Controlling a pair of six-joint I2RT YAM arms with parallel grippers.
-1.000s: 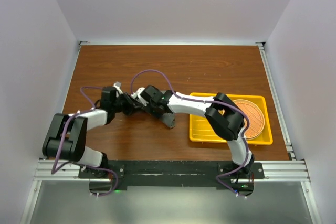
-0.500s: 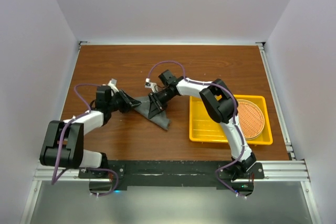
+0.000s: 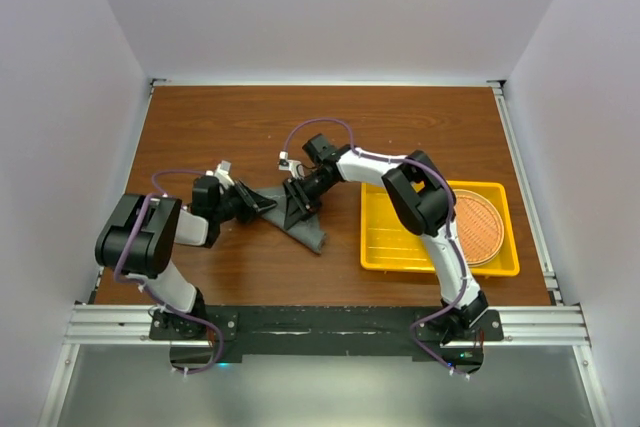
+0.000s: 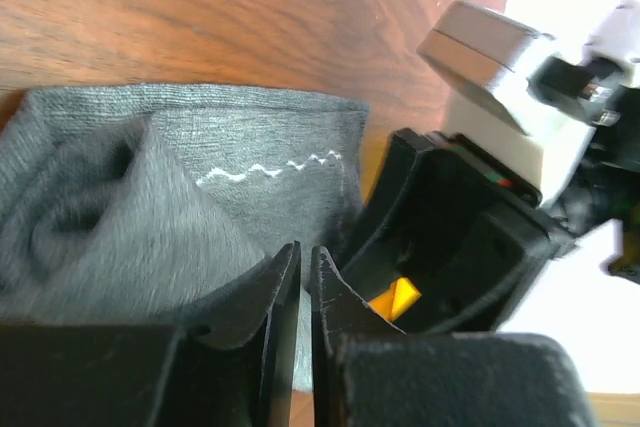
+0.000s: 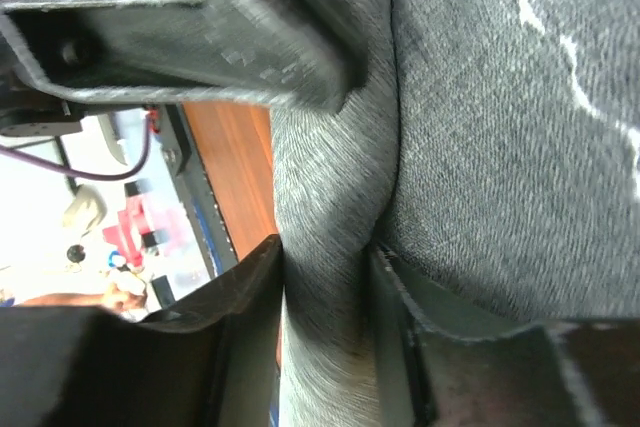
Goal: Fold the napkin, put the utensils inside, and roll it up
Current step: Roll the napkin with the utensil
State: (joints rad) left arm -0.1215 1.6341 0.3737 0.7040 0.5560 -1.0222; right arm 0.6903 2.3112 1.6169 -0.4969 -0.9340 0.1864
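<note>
The left hand [image 4: 303, 257] lies low on the worktop [image 3: 400, 127] at the left corner of the napkin [image 3: 308, 231], its fingers nearly together on a thin edge of cloth. The napkin sits bunched at mid-worktop. The right hand [image 5: 325, 257] clasps a raised fold of it between narrow-set fingers. Further right, a yellow tray [image 3: 385, 259] holds a round woven mat [image 3: 480, 227].

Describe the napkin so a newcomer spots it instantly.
On the brown wooden table, look just left of the yellow tray. The napkin is the crumpled dark grey cloth there, with a pale zigzag stitch line, unlike the round orange woven mat, which lies inside the tray.
</note>
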